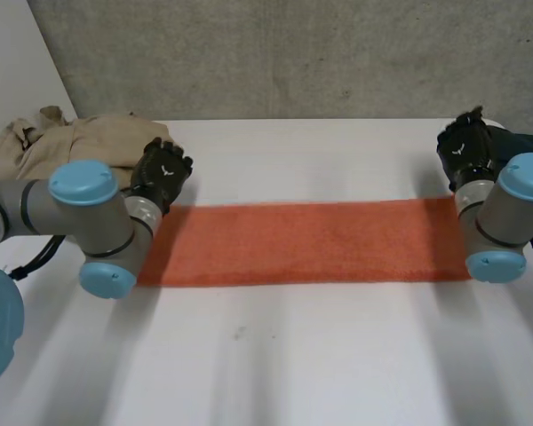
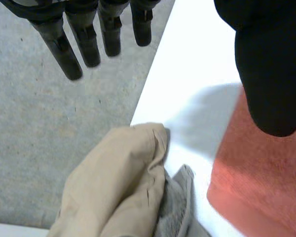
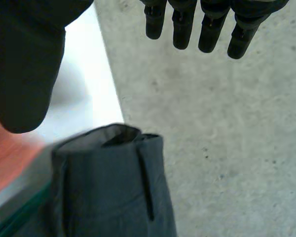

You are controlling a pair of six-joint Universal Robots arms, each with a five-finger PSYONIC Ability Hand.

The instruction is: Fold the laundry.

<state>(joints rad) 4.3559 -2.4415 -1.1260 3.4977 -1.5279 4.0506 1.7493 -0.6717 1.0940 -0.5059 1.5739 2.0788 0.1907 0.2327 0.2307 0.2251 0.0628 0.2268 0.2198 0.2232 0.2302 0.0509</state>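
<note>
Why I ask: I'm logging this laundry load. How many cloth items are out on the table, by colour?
Orange towel: 1
Beige garment: 1
Light grey cloth, tucked against the beige one: 1
Dark grey garment: 1
Green cloth, beside the dark grey garment: 1
Total: at least 5
</note>
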